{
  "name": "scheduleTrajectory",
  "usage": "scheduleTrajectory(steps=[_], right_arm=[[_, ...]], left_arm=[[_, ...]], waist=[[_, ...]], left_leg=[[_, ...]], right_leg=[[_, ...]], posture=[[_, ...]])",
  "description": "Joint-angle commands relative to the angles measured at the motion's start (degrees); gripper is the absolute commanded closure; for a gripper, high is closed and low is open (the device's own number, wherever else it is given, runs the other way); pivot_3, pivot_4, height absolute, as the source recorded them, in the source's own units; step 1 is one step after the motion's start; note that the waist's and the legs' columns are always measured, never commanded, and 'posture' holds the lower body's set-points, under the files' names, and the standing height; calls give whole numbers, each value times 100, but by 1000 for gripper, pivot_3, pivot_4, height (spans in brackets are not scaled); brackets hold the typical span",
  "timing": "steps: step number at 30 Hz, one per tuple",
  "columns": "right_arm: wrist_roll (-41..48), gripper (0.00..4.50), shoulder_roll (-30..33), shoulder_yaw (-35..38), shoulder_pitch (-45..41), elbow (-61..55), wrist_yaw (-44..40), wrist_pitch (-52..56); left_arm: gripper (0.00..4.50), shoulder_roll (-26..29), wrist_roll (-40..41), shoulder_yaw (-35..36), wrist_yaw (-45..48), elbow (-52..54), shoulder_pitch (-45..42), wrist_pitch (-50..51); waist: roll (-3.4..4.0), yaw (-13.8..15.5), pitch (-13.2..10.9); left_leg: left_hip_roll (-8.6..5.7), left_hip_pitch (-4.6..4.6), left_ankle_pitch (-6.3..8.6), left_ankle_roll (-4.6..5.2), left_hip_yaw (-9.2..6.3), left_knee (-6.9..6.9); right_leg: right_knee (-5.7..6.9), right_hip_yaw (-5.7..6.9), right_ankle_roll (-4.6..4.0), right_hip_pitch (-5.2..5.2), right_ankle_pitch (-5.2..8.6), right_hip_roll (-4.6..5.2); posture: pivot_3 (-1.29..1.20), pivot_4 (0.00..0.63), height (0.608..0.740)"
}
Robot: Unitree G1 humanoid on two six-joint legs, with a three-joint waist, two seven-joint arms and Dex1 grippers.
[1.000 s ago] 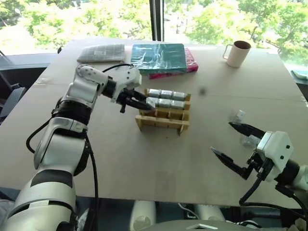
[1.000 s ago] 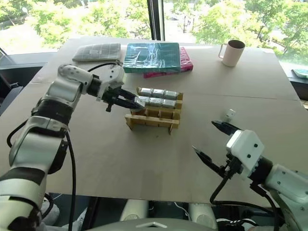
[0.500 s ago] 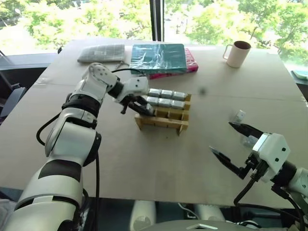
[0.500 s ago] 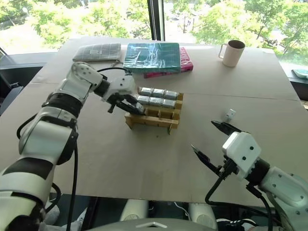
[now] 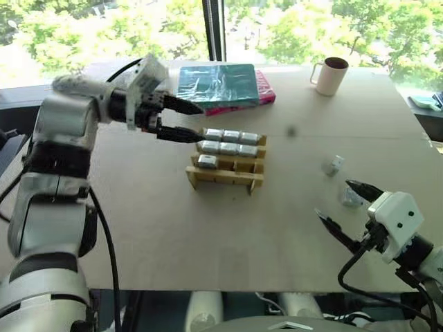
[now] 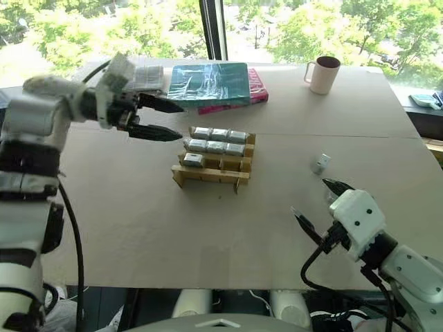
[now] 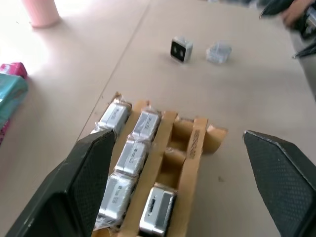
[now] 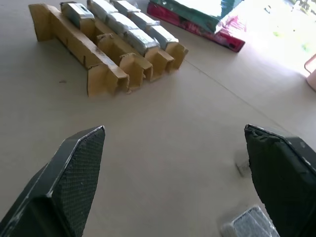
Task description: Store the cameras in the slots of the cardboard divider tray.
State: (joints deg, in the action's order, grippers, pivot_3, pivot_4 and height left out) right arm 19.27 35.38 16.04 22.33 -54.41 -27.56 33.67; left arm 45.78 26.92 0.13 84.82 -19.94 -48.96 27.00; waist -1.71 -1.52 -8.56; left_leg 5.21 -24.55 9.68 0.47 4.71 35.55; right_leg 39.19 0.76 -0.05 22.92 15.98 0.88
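Left tool (image 5: 181,119) released, empty, just beside tray (image 5: 225,181) | right tool (image 5: 346,205) spread wide beside 2 loose cameras (image 5: 333,165), well apart from tray | 7 cameras slotted, 2 slots free | risk: wrapped camera (image 5: 350,198) may slip when pinched

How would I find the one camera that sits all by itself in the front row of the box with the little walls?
Find the tan cardboard tray in the middle of the brown table, in front of the teal book. Its two back rows are full of cameras. In the front row, the camera in the slot at the robot's left has only empty slots beside it.
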Motion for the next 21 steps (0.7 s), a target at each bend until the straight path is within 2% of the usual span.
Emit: scheduleTrajectory(steps=[1,4,7,10,15,20,21], right_arm=[[10,0,-8,179,-248,306,346,733],[-2,0,-201,131,-663,675,737,1401],[75,0,-517,229,-1166,1004,1129,2056],[86,0,-840,332,-1570,1211,1472,2599],[63,0,-1428,375,-1944,1466,1899,3068],[-46,0,-1719,354,-2121,1781,2110,3104],[-71,259,-1732,351,-2139,1842,2133,3056]], left_arm=[[100,-322,822,793,-665,1535,964,221],[100,-443,1446,986,-834,2587,1850,675],[100,-427,1608,1043,-914,3206,2528,685],[100,-522,1615,1069,-1164,3588,2856,530],[100,-486,1463,875,-1104,3749,2954,206],[100,-403,1515,701,-924,3666,2796,178],[26,-396,1524,673,-896,3649,2777,181]], waist=[[-13,66,-8],[-33,119,-18],[-25,122,-14],[-21,108,-15],[-19,113,-15],[-15,96,-17],[-15,93,-17]], left_leg=[[6,-5,0,0,-4,16],[7,-19,1,1,-18,50],[3,-14,2,0,-19,58],[1,-8,2,0,-19,58],[0,-17,1,0,-22,57],[-5,-22,4,3,-10,53],[-7,-22,4,4,-8,52]], right_leg=[[8,3,0,-1,0,11],[26,13,-2,1,0,11],[43,14,-20,-1,11,18],[54,6,-21,2,12,15],[57,7,-14,13,7,4],[55,0,-9,21,5,0],[55,-2,-9,22,5,-2]], posture=[[0,150,740],[0,150,740],[0,150,740],[0,150,740],[0,150,740],[0,150,740],[0,150,740]])
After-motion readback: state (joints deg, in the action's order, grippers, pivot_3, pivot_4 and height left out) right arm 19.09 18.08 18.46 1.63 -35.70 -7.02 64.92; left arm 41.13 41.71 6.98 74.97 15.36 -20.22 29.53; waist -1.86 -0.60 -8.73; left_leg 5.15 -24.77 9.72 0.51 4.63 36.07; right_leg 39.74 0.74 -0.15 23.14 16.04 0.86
